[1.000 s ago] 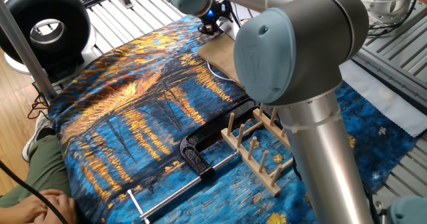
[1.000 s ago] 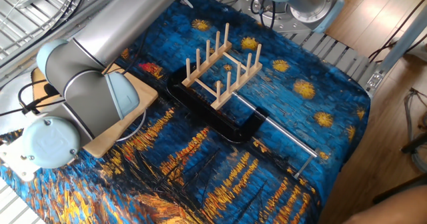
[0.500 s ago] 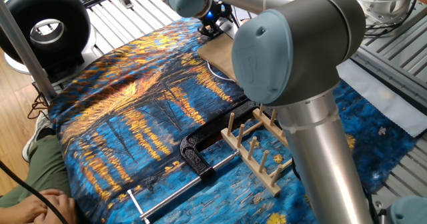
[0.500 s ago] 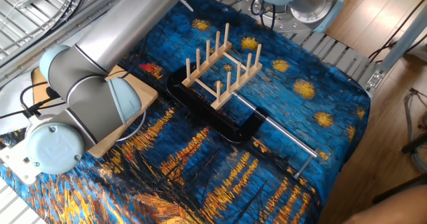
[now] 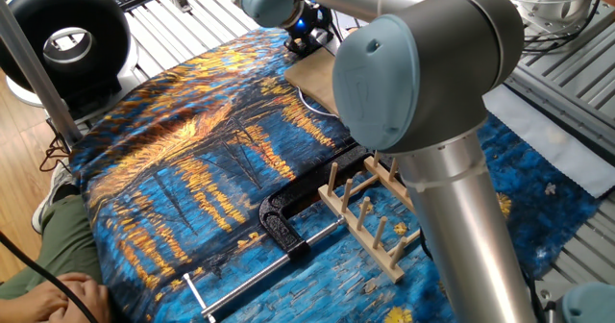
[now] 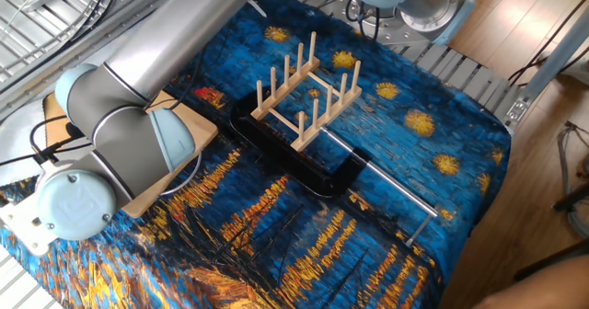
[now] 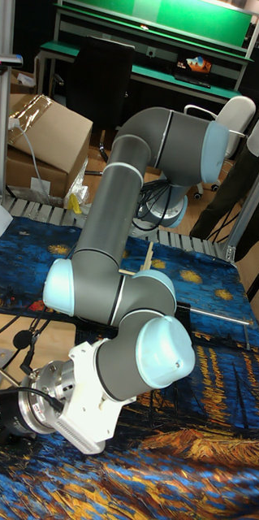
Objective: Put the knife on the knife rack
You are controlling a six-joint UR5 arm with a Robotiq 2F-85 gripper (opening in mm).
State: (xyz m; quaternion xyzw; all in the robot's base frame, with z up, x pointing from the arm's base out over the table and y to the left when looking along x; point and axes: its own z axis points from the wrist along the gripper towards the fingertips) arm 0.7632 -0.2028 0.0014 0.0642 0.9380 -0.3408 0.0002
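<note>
The knife is mostly hidden; only the tall fixed view shows part of its blade. The knife rack (image 5: 370,217) is light wood with upright pegs and stands empty on the blue patterned cloth, also clear in the other fixed view (image 6: 308,93). My gripper (image 5: 306,39) hangs low over the far end of the bamboo cutting board (image 5: 312,73). It is small and dark there, and its fingers cannot be made out. The arm's big grey joints cover most of the board (image 6: 189,134) in the other fixed view. The tall fixed view shows most of the arm and the dark gripper body at the lower left.
A black metal clamp (image 5: 279,222) with a long steel rod (image 5: 259,275) lies right in front of the rack. A black ring lamp (image 5: 62,39) stands at the far left corner. A person's leg (image 5: 67,236) is at the table's left edge.
The arm's elbow and wrist have shifted slightly; the rack, clamp and board have not moved.
</note>
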